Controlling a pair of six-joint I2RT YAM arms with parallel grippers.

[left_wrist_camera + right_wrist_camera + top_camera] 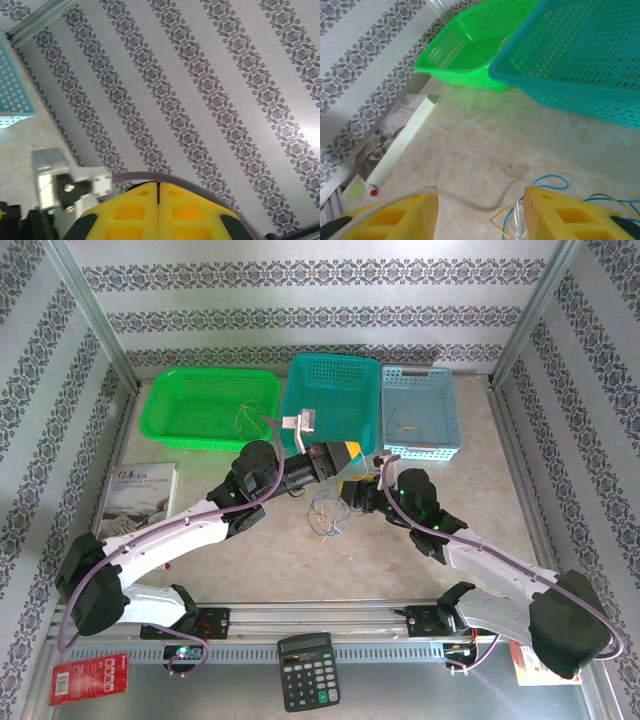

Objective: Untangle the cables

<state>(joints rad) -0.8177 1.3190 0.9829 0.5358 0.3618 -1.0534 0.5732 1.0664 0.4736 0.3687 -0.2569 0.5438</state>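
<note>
1. From the top camera, your left gripper (349, 454) hung raised just in front of the teal basket (335, 380). Your right gripper (352, 496) hung lower but still well above the table, beside the cables (325, 518), a small loose tangle on the table (300, 575) between the two arms. I read that layout as one claw lifting while the other came in lower to part the strands. The green basket (190, 405) held a thin wire (245, 420) and the light blue basket (440, 405) held another wire (404, 426). The teal one looked bare, though your left arm hid part of it.

2. From the left wrist camera, the yellow fingers (130, 212) were pressed together with no gap at the seam, aimed up at the patterned wall (200, 90). Your right arm's greyish hose (150, 175) arched just past the tips.

3. From the right wrist camera, your right gripper (480, 215) stood wide apart and clamped nothing. The cables (482, 205) lay in the gap, with a grey wire crossing it and blue and yellow loops by one finger. That spread suited closing on a single strand. Beyond, the green basket (465, 50) and teal basket (580, 60) sat edge to edge.
</note>
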